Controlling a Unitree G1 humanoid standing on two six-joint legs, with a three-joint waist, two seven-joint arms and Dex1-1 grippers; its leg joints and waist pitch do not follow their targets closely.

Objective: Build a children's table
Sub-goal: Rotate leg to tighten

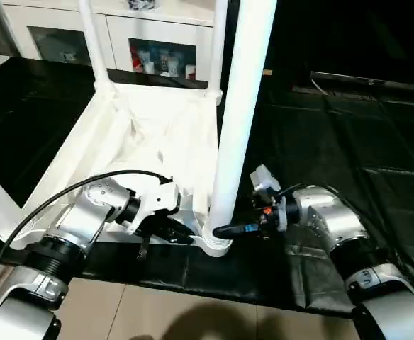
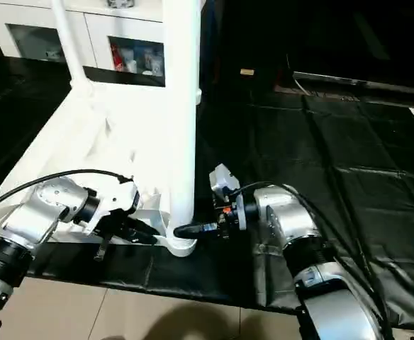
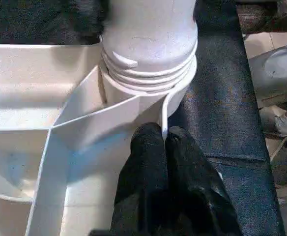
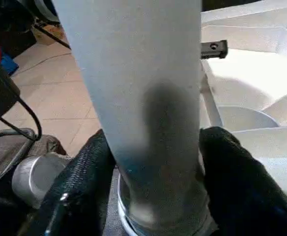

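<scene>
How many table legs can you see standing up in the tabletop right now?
3. The near leg stands in the corner socket between the grippers; two thinner-looking ones rise at the far corners, far-left leg and far-right leg. A fourth may be hidden.

The near leg point(image 1: 235, 113) runs off the frame's top, with one of my right gripper point(image 1: 225, 231) tips showing in front of its base. The cabinet point(image 1: 157, 42) contents, upper centre, are too small to tell.
</scene>
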